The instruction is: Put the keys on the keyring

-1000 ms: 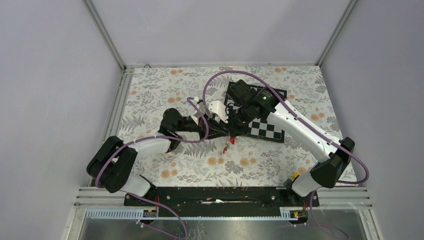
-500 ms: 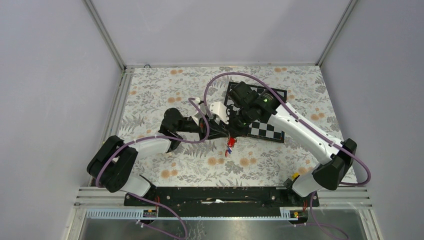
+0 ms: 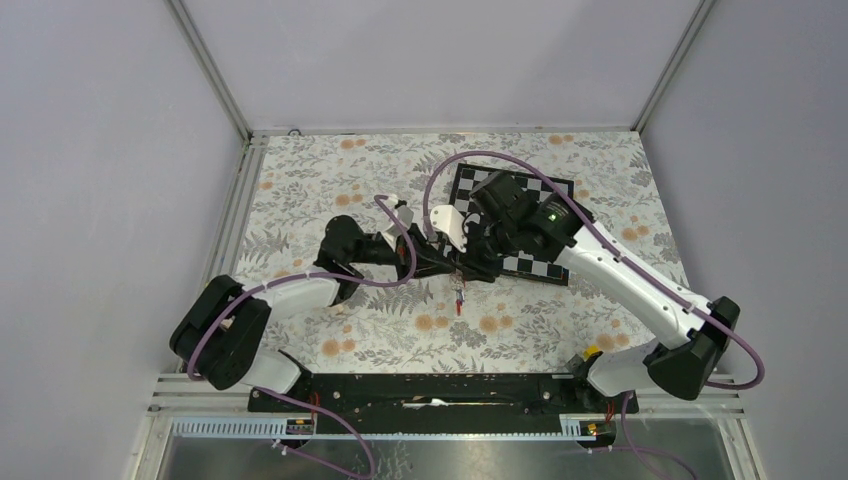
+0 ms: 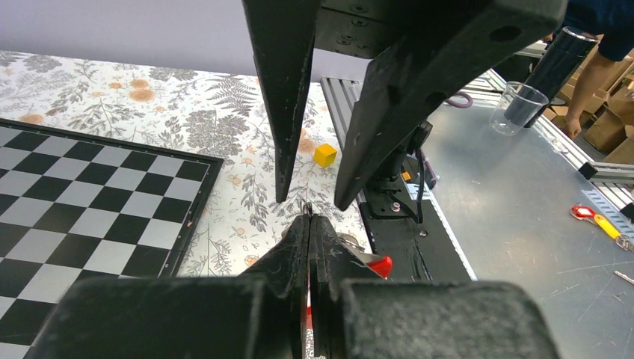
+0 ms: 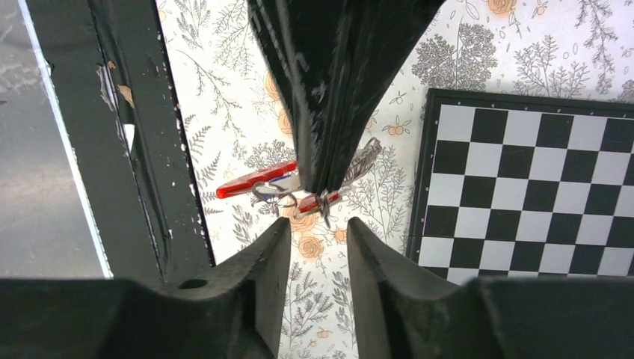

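The left arm stretches to the right and the right arm stretches to the left, so the two wrists meet in the middle. The left gripper has its fingers pressed flat together. The right gripper faces it tip to tip with jaws apart, and the left tips point at the gap between them.

Red-tagged keys near chessboard

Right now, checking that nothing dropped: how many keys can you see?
3. Two red-tagged keys stick out below the left gripper, which pinches the keyring; the blue-tagged key peeks beside them, mostly hidden.
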You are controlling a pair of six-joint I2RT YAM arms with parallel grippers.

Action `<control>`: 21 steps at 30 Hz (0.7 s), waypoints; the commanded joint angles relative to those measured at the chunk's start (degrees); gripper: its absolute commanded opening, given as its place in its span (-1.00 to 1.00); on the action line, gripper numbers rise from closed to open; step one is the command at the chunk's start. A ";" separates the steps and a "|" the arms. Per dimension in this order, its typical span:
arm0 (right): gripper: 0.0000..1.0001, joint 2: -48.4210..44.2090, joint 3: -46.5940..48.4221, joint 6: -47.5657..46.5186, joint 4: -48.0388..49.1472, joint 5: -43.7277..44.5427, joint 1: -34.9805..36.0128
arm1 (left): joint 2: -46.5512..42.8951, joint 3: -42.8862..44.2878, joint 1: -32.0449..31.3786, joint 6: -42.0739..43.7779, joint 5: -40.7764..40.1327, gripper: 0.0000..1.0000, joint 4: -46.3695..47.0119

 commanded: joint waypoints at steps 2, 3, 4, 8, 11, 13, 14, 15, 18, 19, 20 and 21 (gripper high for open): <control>-0.11 -4.78 -4.36 -1.15 4.38 -0.91 0.03 | -3.40 0.14 1.21 -0.66 -0.34 -1.00 4.46; -0.09 -5.42 -5.66 -1.29 5.21 -1.10 -0.28 | -3.65 0.11 1.40 -0.53 -0.23 -1.00 4.32; -0.08 -6.02 -6.38 -1.35 5.89 -1.55 -0.55 | -3.92 0.15 1.45 -0.46 0.01 -1.00 4.13; -0.05 -7.65 -7.34 -1.33 8.03 -4.39 -2.02 | -4.73 -0.01 1.50 0.99 1.17 -1.00 2.75; -0.04 -8.59 -7.94 -1.27 9.49 -5.92 -2.92 | -5.19 -0.32 1.50 1.91 2.29 -1.00 2.08; -0.04 -9.18 -8.44 -1.25 10.78 -6.81 -3.75 | -5.33 -0.37 1.50 2.23 2.76 -1.00 1.94; -0.04 -9.37 -8.60 -1.13 11.25 -7.33 -4.23 | -5.41 -0.37 1.50 2.46 2.94 -1.00 1.79; -0.04 -9.61 -8.70 -1.14 11.69 -7.95 -4.57 | -5.54 -0.45 1.50 2.66 3.13 -1.00 1.54; -0.05 -10.20 -9.09 -1.27 12.91 -10.09 -5.79 | -5.67 -0.46 1.50 2.90 3.82 -1.00 1.22; -0.05 -10.29 -9.21 -1.48 13.16 -10.88 -6.05 | -5.75 -0.54 1.50 2.90 3.86 -1.00 1.19; -0.06 -10.43 -9.33 -1.71 13.30 -11.61 -6.24 | -5.77 -0.53 1.50 2.90 3.96 -1.00 1.19; -0.06 -10.36 -9.56 -1.92 13.24 -12.29 -6.37 | -5.77 -0.48 1.51 2.90 4.06 -1.00 1.19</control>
